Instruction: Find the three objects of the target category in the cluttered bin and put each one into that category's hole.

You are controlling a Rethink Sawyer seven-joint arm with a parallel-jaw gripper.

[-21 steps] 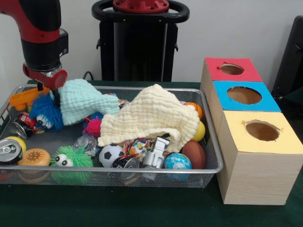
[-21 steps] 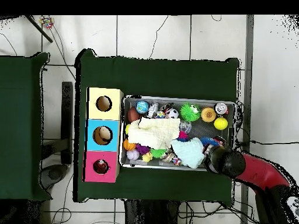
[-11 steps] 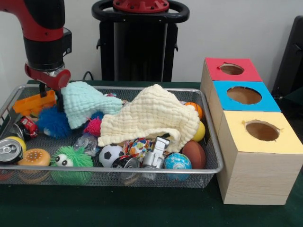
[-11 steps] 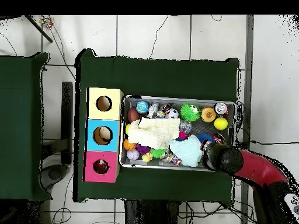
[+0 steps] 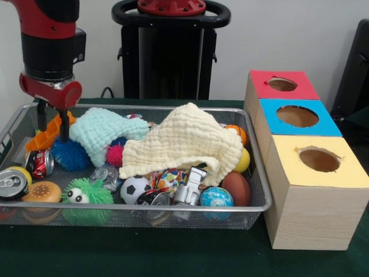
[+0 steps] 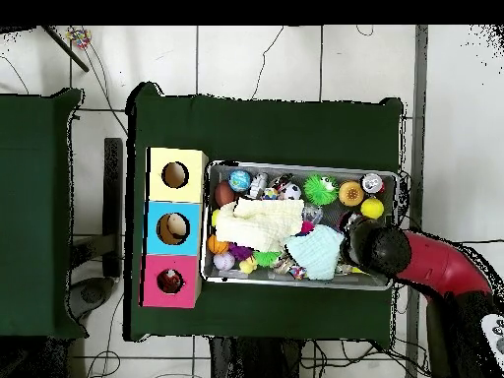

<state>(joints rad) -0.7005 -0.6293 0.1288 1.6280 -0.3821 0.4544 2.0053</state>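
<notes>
Wire bin (image 5: pixel 253 173), front view: the tool (image 5: pixel 52 124) hangs at the left end, prongs spread, straddling the orange toy (image 5: pixel 45 135), not yet clenched; the toy's long axis slants upward toward the back. Two cloths (image 5: pixel 187 141) cover the middle. Three boxes (image 5: pixel 297 115) stand right.

Overhead view: the arm (image 6: pixel 413 261) hides the tool; three holes (image 6: pixel 173 228) lie well apart, across the bin.
</notes>
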